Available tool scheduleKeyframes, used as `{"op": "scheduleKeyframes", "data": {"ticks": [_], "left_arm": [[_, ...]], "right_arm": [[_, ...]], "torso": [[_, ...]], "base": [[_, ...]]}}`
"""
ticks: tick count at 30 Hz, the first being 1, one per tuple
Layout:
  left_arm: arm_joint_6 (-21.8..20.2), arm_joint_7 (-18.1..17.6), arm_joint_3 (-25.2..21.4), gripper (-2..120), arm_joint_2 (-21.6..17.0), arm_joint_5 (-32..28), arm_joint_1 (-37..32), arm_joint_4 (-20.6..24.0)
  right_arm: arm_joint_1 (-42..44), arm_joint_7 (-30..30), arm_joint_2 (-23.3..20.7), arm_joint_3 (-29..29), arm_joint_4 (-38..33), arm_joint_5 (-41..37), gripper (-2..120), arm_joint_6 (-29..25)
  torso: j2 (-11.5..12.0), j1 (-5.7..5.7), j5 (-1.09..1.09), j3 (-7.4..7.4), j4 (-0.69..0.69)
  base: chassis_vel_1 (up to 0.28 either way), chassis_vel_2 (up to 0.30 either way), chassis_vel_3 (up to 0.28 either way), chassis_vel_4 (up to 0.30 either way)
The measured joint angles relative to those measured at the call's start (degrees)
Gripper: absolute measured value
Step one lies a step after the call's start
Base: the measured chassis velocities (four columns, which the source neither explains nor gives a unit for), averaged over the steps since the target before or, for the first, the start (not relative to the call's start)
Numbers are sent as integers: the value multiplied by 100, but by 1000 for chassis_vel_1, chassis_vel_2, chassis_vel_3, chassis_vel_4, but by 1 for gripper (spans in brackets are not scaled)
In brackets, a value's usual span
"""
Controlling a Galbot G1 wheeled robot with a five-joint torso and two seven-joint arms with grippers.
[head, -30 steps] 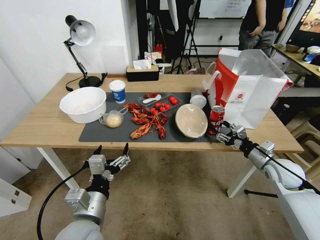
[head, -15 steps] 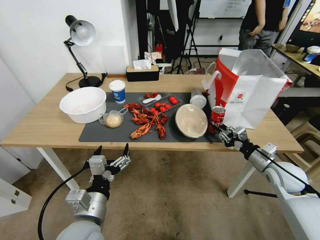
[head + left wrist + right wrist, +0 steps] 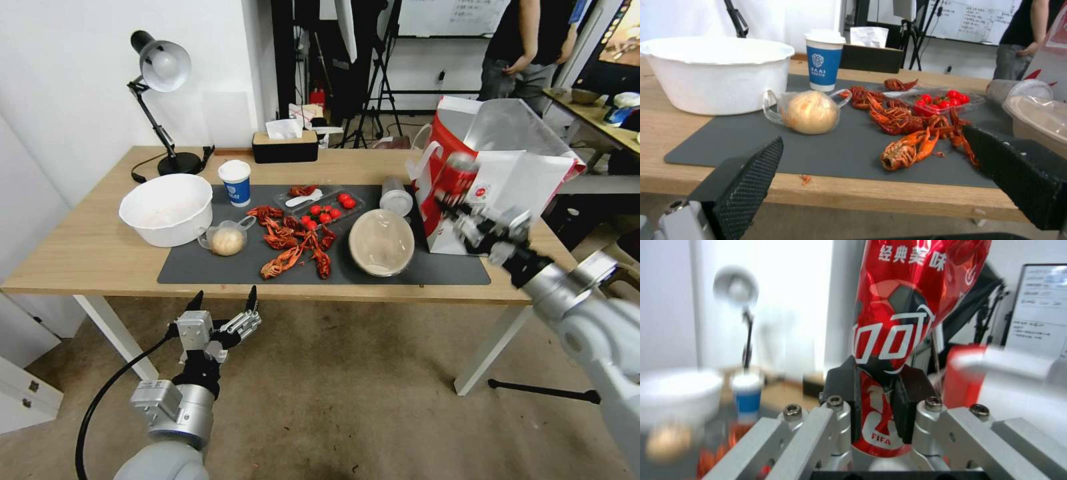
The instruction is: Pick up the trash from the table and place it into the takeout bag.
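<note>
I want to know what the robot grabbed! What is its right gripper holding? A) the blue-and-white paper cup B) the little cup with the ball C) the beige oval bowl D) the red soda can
D: the right gripper is shut on the red soda can, lifted off the table in front of the takeout bag, while the other three things rest on the dark grey mat.

Left arm [image 3: 170,407]: silver-grey cylindrical joints, boxy silver wrist block, thick black cable looping off one side. Left gripper [image 3: 223,301]: silver linkage, black pointed fingers [image 3: 744,180] with cross-hatched textured pads. Right arm [image 3: 587,320]: pale grey rounded shell, silver wrist, black collar. Right gripper [image 3: 876,406]: silver linkage bars, round socket-head screws, black finger pads.
</note>
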State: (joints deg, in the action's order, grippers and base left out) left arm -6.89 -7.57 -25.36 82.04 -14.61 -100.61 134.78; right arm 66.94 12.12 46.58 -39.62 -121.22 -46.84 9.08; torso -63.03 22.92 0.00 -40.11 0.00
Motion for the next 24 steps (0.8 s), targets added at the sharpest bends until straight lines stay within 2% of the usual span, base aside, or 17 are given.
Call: {"op": "scheduleKeyframes", "data": {"ticks": [3, 4, 7, 10, 13, 19, 20, 24], "left_arm": [[1, 3, -2, 100, 7, 9, -1, 2], [1, 3, -2, 100, 7, 9, -1, 2], [5, 5, -1, 100, 26, 22, -5, 2], [12, 9, 2, 100, 44, 38, -17, 2], [23, 10, -3, 100, 48, 45, -34, 12], [40, 11, -23, 100, 28, 45, -49, 19], [43, 11, -29, 100, 17, 43, -55, 19], [44, 11, -31, 100, 12, 41, -58, 19]], "right_arm": [[-566, -711, -394, 56, 53, -1001, 12, 183], [-566, -711, -394, 56, 53, -1001, 12, 183], [-1177, -1275, -665, 231, 445, -1572, 12, 326], [-1630, -1610, -750, 345, 756, -1910, 12, 490], [-2111, -1943, -779, 471, 1144, -2320, 12, 665], [-2486, -2205, -738, 617, 1569, -2652, 12, 916], [-2543, -2381, -690, 668, 1681, -2781, 12, 1113], [-2546, -2717, -631, 715, 1714, -2897, 23, 1377]], "torso": [[0, 0, 1, 0, 0], [0, 0, 1, 0, 0], [0, 0, 0, 0, 0], [1, 0, -2, 0, 0], [1, 0, -1, 0, 0], [2, 0, -1, -1, -1], [1, 0, -1, -1, 0], [1, 0, -1, 0, 0]], "base": [[0, 0, 0, 0], [0, 0, 0, 0], [0, 0, 0, 0], [0, 0, 0, 0], [0, 0, 0, 0], [0, 0, 0, 0], [0, 0, 0, 0], [0, 0, 0, 0]]}}
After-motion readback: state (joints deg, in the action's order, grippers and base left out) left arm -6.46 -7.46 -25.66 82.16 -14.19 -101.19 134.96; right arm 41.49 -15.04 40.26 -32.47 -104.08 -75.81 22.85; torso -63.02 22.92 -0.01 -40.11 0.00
